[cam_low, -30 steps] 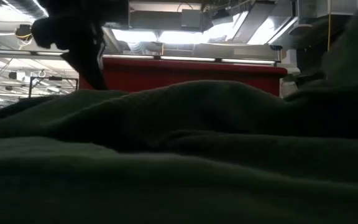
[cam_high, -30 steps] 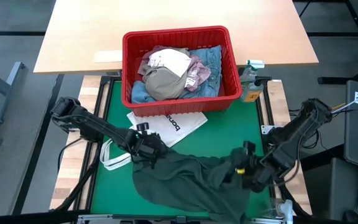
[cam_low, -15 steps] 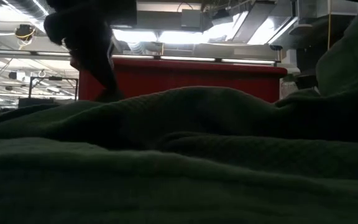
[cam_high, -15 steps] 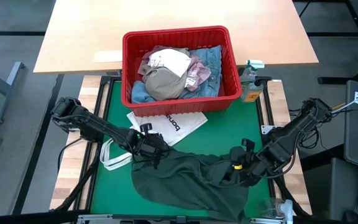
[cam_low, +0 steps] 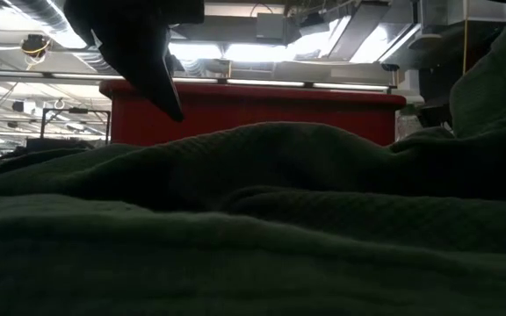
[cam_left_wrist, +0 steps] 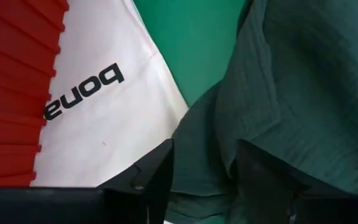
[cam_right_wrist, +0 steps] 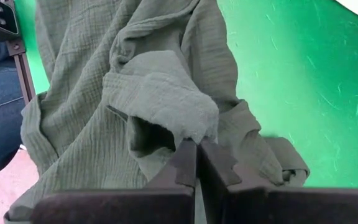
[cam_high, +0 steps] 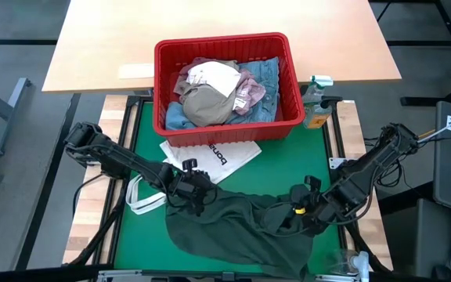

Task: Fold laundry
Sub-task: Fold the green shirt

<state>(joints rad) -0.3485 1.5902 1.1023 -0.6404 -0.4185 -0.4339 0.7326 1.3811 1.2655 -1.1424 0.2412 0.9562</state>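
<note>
green table mat [cam_high: 288,160] before you holds a crumpled dark green cotton top [cam_high: 233,223]; right gripper [cam_high: 300,223] pinches it, left gripper [cam_high: 196,192] parted just above; white tote bag [cam_left_wrist: 104,106] bears black lettering.

Overhead camera looks down at a slant; low camera peers level across the dark green top [cam_low: 262,219], which both wrist cameras view closely.

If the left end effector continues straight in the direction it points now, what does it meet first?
Most likely the dark green top, whose fabric lies between the open left end effector's fingers; depth is unclear.
</note>
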